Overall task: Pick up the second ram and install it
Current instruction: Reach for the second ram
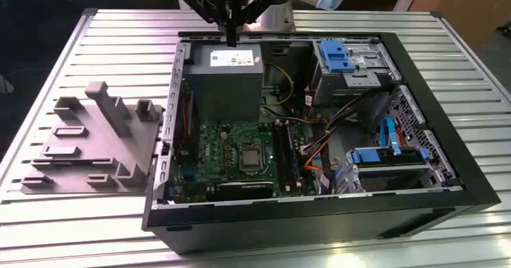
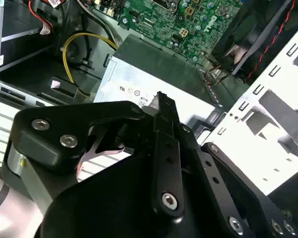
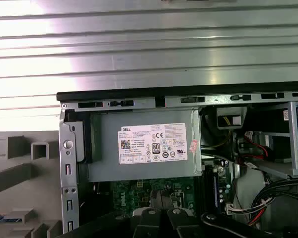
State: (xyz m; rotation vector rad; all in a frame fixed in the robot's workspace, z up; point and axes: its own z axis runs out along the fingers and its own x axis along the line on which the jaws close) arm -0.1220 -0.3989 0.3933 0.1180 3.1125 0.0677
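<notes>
Gripper point(image 1: 231, 42), fingers point(image 3: 150, 220) pressed together, hangs over the power supply point(image 1: 227, 79), partly blocking its label point(image 2: 126, 91).

power supply point(image 3: 104, 144) | white label point(image 3: 153, 144) (symbols, a barcode square) | wording likely unreadable

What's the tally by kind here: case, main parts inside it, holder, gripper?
Computer case: 1
Power supply: 1
Motherboard: 1
Processor: 1
Grey holder: 1
Gripper: 1
Total: 6
</notes>
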